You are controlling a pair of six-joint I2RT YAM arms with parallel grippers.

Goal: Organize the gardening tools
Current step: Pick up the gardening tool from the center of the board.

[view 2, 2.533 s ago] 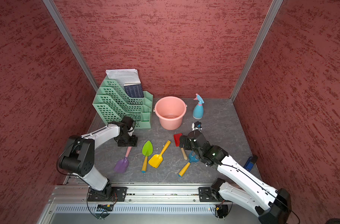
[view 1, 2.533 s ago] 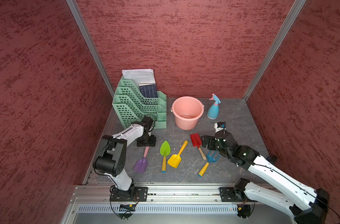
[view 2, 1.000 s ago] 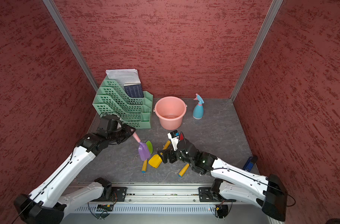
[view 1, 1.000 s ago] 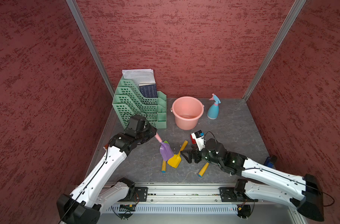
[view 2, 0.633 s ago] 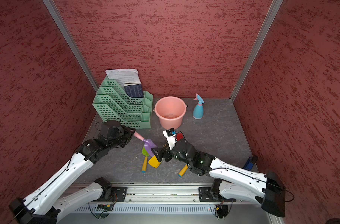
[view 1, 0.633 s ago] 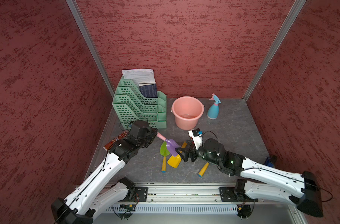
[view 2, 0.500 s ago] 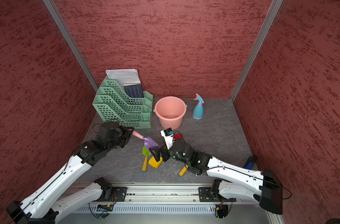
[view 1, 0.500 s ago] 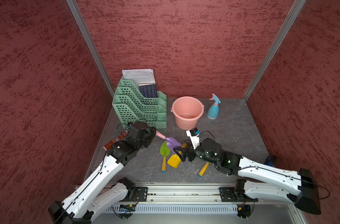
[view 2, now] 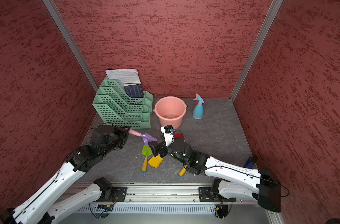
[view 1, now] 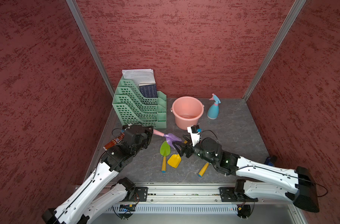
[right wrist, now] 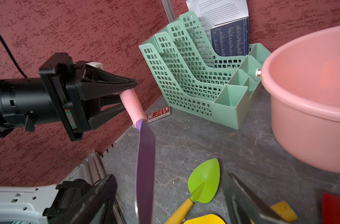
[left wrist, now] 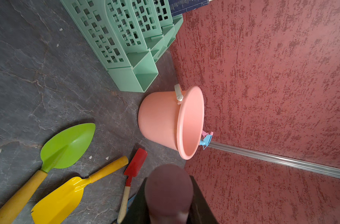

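Note:
My left gripper [view 1: 152, 132] is shut on the pink handle of the purple scoop [view 1: 173, 138], holding it above the floor with the blade pointing right. My right gripper [view 1: 178, 148] is open, its fingers standing on either side of the purple blade [right wrist: 145, 164] without touching it. Below them lie the green leaf trowel [view 1: 164, 148] and the yellow scoop [view 1: 174, 160]. The red spade [view 2: 178, 135] shows partly behind my right wrist. Only the yellow handle of the blue fork [view 1: 203, 169] shows under my right arm. The light-blue spray bottle [view 1: 213, 108] stands at the back.
A pink bucket [view 1: 186, 112] stands upright at the back middle, with a green file rack [view 1: 140, 108] holding papers to its left. A small red card box [view 1: 112, 143] lies by the left wall. A blue object [view 1: 270, 161] lies by the right wall.
My left arm has lifted the purple scoop off the floor. My right gripper has swung left, and its open fingers now flank the blade.

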